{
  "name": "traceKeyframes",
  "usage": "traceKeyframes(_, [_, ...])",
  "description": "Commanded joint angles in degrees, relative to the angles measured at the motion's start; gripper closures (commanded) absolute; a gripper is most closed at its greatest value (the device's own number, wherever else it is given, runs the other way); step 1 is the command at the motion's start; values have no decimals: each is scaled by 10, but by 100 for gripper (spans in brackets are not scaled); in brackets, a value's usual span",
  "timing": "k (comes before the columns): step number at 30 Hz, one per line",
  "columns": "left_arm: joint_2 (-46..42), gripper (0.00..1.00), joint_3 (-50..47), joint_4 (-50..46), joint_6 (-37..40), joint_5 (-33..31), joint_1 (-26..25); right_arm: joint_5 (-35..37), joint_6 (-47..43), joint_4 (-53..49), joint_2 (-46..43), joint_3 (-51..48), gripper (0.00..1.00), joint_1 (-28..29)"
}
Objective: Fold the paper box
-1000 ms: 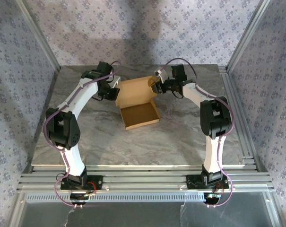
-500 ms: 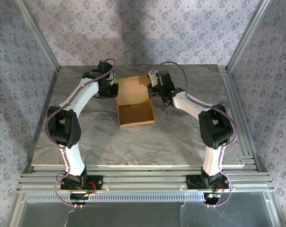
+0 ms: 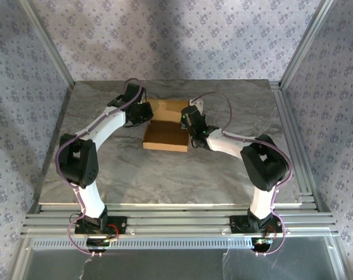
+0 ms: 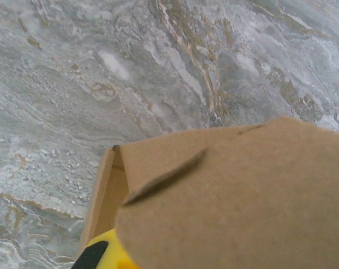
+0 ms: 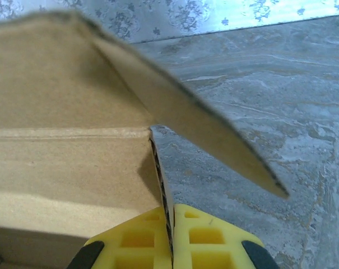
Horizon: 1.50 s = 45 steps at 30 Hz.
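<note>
My right tool [image 5: 170, 217] pinches a wall of the paper box [image 3: 166, 133]; my left tool [image 3: 142, 113], clenched, meets its opposite edge.

Grey marbled table top [image 3: 176, 175], veined in white and tan, under soft even light. Closed in on three sides by pale lilac walls [image 3: 182, 41] printed with small flowers, perhaps fabric. Slanted aluminium posts [image 3: 46, 41] at the back corners. Ribbed aluminium rails [image 3: 176, 220] along the near edge.
</note>
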Motion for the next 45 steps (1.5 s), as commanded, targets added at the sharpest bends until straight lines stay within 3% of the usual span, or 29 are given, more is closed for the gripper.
traceKeyframes(1, [-43, 100, -37, 46, -12, -11, -13, 43, 49, 31, -36, -42, 100, 2])
traceKeyframes(14, [-163, 100, -274, 237, 29, -78, -63, 15, 82, 22, -106, -120, 91, 20])
traceKeyframes(18, [-173, 100, -317, 278, 51, -98, -84, -1, 103, -9, -138, -137, 79, 28])
traceKeyframes(23, [-177, 100, -367, 314, 54, -126, -107, -13, 125, -67, -207, -158, 50, 58])
traceKeyframes(31, [-179, 100, -401, 343, 72, -156, -120, -38, 182, -169, -327, -189, 41, 110])
traceKeyframes(36, [-170, 100, -402, 350, 85, -160, -131, -33, 222, -283, -415, -162, 40, 118])
traceKeyframes(41, [-170, 100, -406, 346, 99, -173, -148, -29, 292, -445, -433, -60, 39, 75])
traceKeyframes(45, [-172, 100, -409, 338, 106, -185, -160, -162, 415, -516, -388, -2, 42, -23])
